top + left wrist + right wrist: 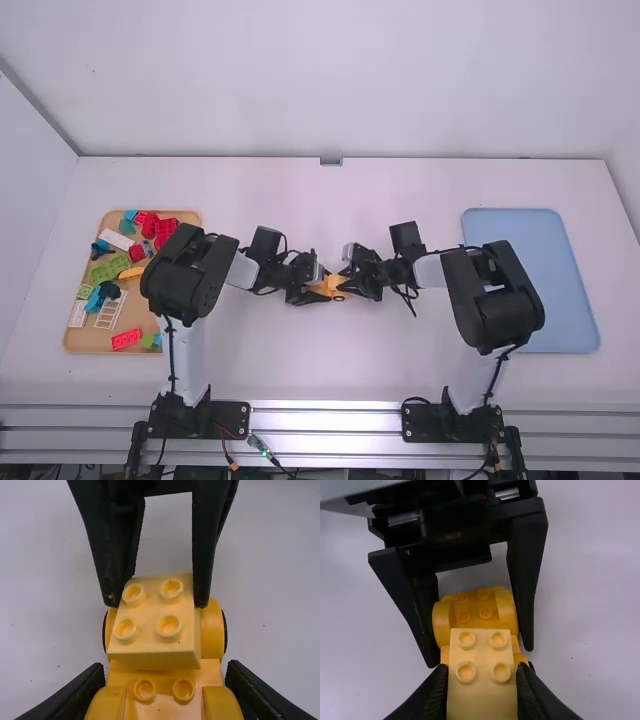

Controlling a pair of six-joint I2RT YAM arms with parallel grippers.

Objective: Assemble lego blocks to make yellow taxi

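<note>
Now, from left to right, my left tool (pixel 166 672) is closed on the sides of the orange-yellow plastic car base with round wheel arches (pixel 165 705), and my right tool (pixel 481 668) is gripping the pale yellow square plastic brick with four studs (pixel 482 650). The brick is over the base, at the centre of the bench (pixel 260 370); if it is fully seated, I cannot tell.

For a good joining, I think I should hold the base steady and level, match the brick to its studs, then press straight and evenly. A tilted push could twist the brick or slide the base out. I would open the right side only after the brick sits flat.

At left is a light brown tray (pixel 90 343) with coloured plastic blocks (pixel 126 339); at right, a pale blue rectangular tray (pixel 545 290). Behind the white bench rises a plain white wall (pixel 320 110).
</note>
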